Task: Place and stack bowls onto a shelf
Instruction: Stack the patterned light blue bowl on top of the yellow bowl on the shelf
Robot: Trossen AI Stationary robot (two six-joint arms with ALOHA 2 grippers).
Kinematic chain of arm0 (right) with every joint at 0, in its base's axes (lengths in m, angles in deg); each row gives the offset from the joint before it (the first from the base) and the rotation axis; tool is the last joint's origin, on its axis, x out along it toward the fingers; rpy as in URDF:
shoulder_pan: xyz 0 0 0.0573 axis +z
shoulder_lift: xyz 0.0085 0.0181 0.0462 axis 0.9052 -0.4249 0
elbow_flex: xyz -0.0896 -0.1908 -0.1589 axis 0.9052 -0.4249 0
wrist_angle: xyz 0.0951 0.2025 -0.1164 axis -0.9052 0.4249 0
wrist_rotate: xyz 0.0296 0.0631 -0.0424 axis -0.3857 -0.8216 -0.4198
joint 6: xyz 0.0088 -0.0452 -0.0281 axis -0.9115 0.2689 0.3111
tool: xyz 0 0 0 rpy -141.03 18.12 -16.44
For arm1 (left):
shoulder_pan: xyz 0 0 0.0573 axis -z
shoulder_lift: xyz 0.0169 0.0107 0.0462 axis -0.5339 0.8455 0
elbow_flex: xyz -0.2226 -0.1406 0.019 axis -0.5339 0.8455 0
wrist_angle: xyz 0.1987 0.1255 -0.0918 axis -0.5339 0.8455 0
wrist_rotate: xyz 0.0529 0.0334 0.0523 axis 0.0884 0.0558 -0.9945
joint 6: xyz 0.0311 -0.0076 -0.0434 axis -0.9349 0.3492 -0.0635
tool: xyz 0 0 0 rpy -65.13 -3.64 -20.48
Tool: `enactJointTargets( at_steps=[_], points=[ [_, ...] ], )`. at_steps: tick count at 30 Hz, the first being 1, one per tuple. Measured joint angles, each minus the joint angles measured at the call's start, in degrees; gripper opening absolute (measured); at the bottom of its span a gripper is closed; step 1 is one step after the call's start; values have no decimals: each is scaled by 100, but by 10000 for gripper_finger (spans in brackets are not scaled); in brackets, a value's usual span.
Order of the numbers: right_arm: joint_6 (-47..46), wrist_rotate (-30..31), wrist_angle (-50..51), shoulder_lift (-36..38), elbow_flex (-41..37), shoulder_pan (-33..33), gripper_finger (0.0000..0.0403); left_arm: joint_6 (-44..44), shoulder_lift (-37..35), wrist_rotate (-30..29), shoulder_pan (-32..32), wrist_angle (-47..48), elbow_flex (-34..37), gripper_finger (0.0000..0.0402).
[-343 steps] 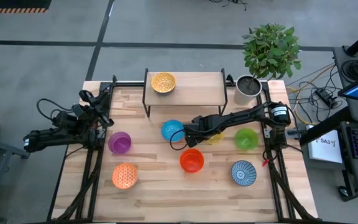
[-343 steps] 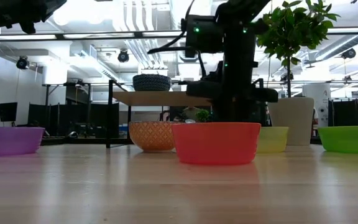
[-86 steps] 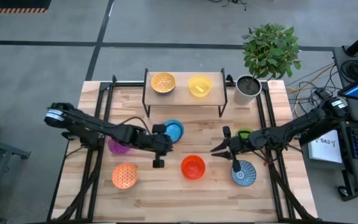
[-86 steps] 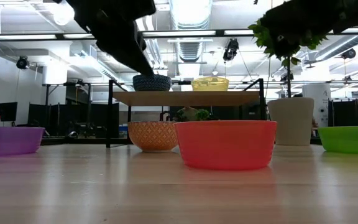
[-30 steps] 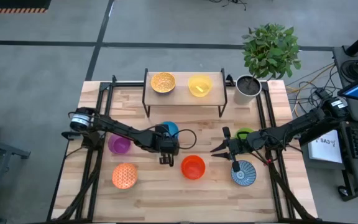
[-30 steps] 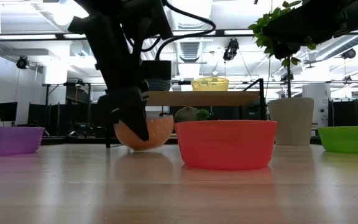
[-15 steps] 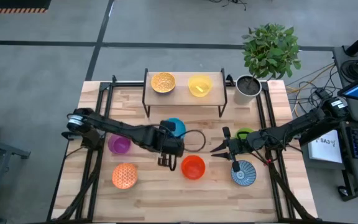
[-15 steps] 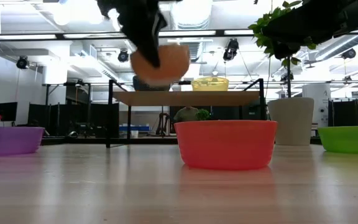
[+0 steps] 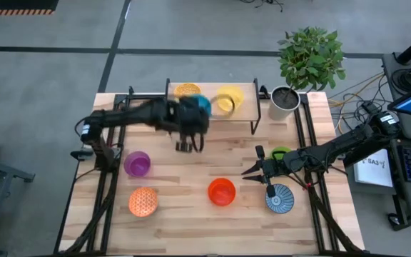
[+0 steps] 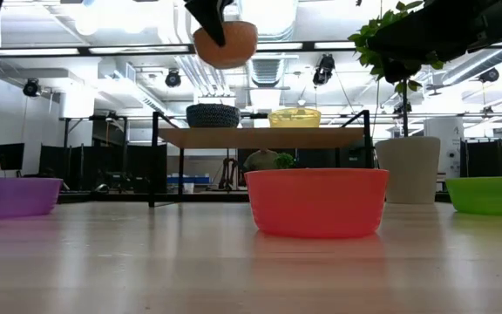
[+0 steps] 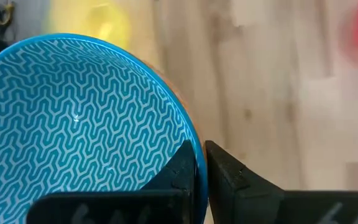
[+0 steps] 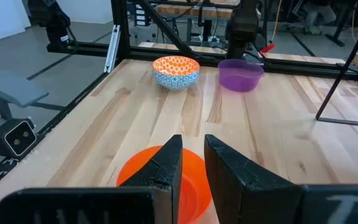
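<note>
Blue bowl (image 11: 73,124) carried aloft, zigzag-patterned turquoise inside, orange on the outside in the low view (image 10: 226,44); positioned above the front edge of the shelf (image 9: 245,107), between the patterned gold bowl (image 9: 185,89) and the yellow bowl (image 9: 228,98) as seen from overhead. Rim pinched by the left gripper (image 11: 199,168), fingers nearly closed with only the bowl wall between them. Clear of the shelf board in the low view, well above the two bowls standing on it.

On the shelf: patterned gold bowl toward the left end, yellow bowl toward the middle-right, both upright.

On the tabletop (image 9: 170,214): purple bowl (image 9: 137,163) at left, patterned orange bowl (image 9: 143,202) nearer the front left, red-orange bowl (image 9: 221,191) at centre front, blue-white striped bowl (image 9: 280,198) at front right, green bowl (image 9: 282,153) partly hidden behind the right arm.

Right gripper (image 12: 190,158) held well above the table beside the red-orange bowl, between it and the striped bowl; fingers close together with a narrow gap, nothing gripped.

Potted plant (image 9: 310,58) at the rear right corner, just beside the shelf's right end.
</note>
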Motion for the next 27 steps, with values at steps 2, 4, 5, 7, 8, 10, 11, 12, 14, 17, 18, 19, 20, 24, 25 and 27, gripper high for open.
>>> enactJointTargets(
  at_steps=[2, 4, 5, 7, 8, 10, 11, 12, 14, 17, 18, 19, 20, 24, 25, 27],
  points=[
    [0, 1, 0, 0, 0, 0, 57, -147, 2, 168, -333, 154, -279, 2],
    [0, 2, 0, 0, 0, 0, 57, -278, 0, 571, -683, 152, -462, 2],
    [0, 2, 1, 0, 0, 0, 57, -314, 0, 791, -879, 151, -513, 2],
    [-2, 2, -2, 0, 0, 0, 57, -339, 2, 1078, -1212, 161, -541, 2],
    [-2, 2, 0, 0, 0, 0, 57, -349, 2, 1144, -1371, 158, -527, 2],
    [-2, 2, -1, 0, 0, 0, 57, -425, 2, 1186, -1640, 161, -415, 2],
    [-1, 2, -1, 0, 0, 0, 57, -464, 2, 1189, -1758, 176, -360, 2],
    [-2, 2, 0, 0, 0, 1, 57, -513, 11, 1218, -1860, 172, -321, 2],
    [-1, 2, 0, 0, 0, 0, 57, -599, 35, 1355, -2021, 100, -261, 2],
    [7, 3, -1, 0, 2, 0, 57, -623, 52, 1460, -2185, 36, -172, 2],
    [7, 4, 0, 0, 2, 0, 57, -622, 56, 1496, -2223, 15, -109, 2],
    [16, 4, 0, 0, 2, 0, 57, -622, 63, 1501, -2253, -18, -31, 2],
    [22, 4, -1, 0, 2, 0, 57, -624, 67, 1502, -2276, -56, 42, 2],
    [20, 4, 0, 0, 2, 0, 57, -622, 65, 1496, -2305, -156, 280, 2],
    [24, 4, 0, 0, 2, 0, 57, -621, 65, 1502, -2301, -214, 346, 2],
    [28, 4, 0, 0, 2, 0, 57, -622, 68, 1506, -2298, -302, 483, 4]
  ],
)
